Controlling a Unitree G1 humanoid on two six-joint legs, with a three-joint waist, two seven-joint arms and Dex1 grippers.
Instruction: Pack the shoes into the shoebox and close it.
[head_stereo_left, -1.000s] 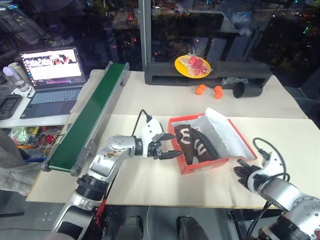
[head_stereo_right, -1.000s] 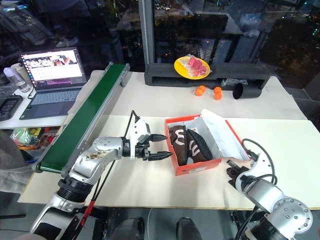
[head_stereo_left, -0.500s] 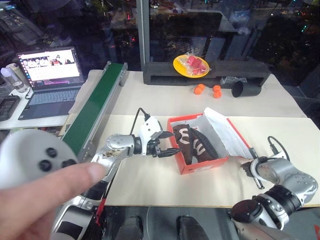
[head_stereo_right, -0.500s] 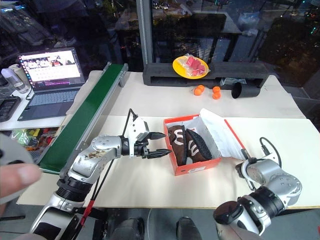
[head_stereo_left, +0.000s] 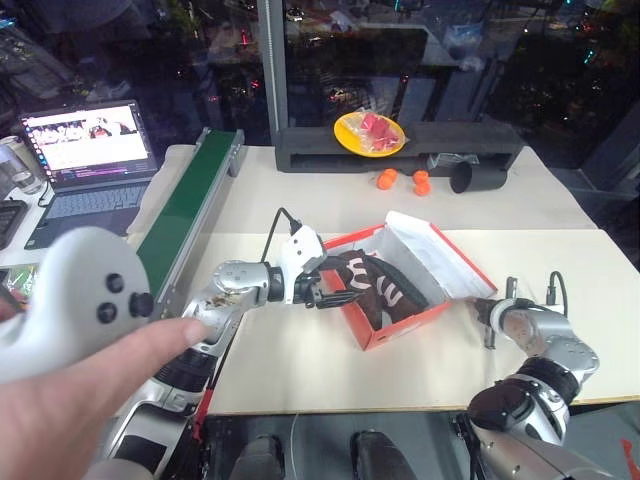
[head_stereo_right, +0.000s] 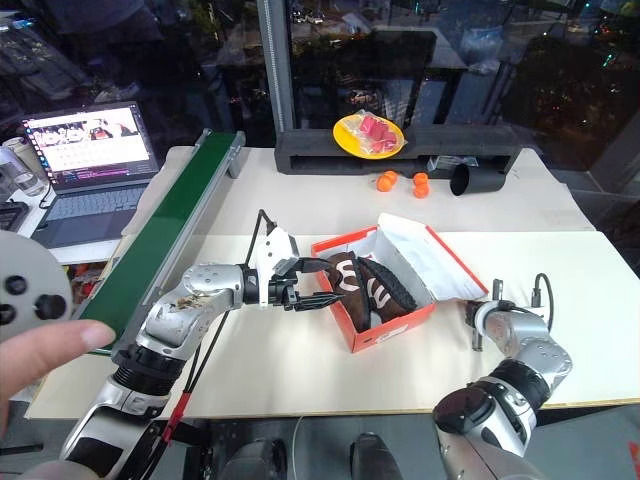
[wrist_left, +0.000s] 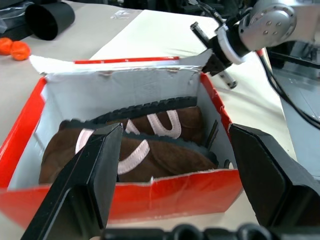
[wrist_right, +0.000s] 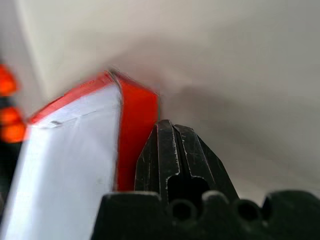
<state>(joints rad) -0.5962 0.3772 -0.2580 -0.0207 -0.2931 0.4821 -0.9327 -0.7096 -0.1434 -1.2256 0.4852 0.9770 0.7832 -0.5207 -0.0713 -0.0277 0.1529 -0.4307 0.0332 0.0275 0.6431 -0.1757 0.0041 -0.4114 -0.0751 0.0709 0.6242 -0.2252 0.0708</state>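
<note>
Shoebox (head_stereo_left: 400, 322) near the middle of the table (head_stereo_left: 300, 360), lid (head_stereo_left: 432, 258) open and leaning to the far right. Shoes (wrist_left: 140, 145) lying inside, side by side. Left gripper (head_stereo_left: 335, 296) at the left end of the box, jaws spread. Right gripper (wrist_right: 172, 150) just beside the lid's right edge, jaws pressed together.
</note>
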